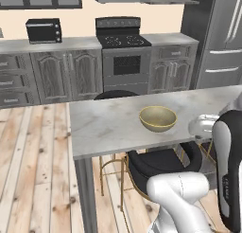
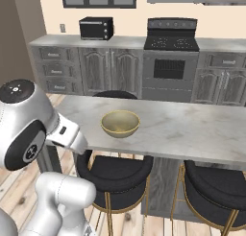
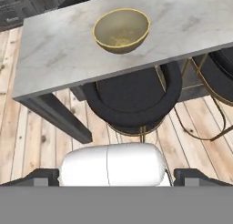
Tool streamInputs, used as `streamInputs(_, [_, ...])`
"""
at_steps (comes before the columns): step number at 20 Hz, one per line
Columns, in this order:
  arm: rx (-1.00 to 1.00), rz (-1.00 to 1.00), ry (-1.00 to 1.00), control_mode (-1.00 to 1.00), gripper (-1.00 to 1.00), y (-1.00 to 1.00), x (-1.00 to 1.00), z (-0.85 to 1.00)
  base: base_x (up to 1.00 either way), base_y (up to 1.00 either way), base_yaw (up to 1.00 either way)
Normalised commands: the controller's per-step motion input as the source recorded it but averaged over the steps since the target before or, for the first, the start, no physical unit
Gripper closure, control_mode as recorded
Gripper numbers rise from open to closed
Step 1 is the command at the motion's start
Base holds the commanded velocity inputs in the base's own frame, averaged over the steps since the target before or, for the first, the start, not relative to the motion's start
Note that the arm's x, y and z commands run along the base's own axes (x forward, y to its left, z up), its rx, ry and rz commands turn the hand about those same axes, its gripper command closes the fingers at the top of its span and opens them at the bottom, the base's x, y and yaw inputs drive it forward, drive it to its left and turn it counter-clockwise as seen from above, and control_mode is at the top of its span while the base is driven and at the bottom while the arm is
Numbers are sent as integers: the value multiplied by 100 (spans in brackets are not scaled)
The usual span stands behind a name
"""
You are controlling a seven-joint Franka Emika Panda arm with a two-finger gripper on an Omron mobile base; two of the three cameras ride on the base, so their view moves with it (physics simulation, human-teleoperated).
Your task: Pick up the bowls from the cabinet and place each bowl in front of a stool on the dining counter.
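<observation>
Here the counter point(image 3: 54, 50) carries the tan bowl point(image 3: 121, 30), upright near its front edge, directly before a stool point(image 3: 132, 98). The gripper point(image 3: 116, 176), pulled back over the floor, has its jaws wide apart and empty. Judged: one placement done; next, fetching the patterned bowl from the cabinet.

Tan-olive bowl point(image 1: 158, 118) sits upright on the dining counter point(image 1: 104, 125), above a black stool point(image 1: 160, 163).

No text, label, brand or number can be read anywhere. The toaster oven point(image 2: 96, 28) and the stove point(image 2: 171, 38) beside it carry no legible markings.
</observation>
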Motion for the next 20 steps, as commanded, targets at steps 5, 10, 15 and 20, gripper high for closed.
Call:
streamInputs(5, [-19, 0, -1, -100, -100, 31, -17, 7, 0, 0, 0])
streamInputs(10, [-15, 1, 4, -100, -100, 32, 2, 11, 0, 0, 0])
streamInputs(15, [2, 7, 14, -100, -100, 0, 27, -1, 0, 0, 0])
streamInputs(20, [0, 1, 9, -100, -100, 0, 4, 0, 0, 0, 0])
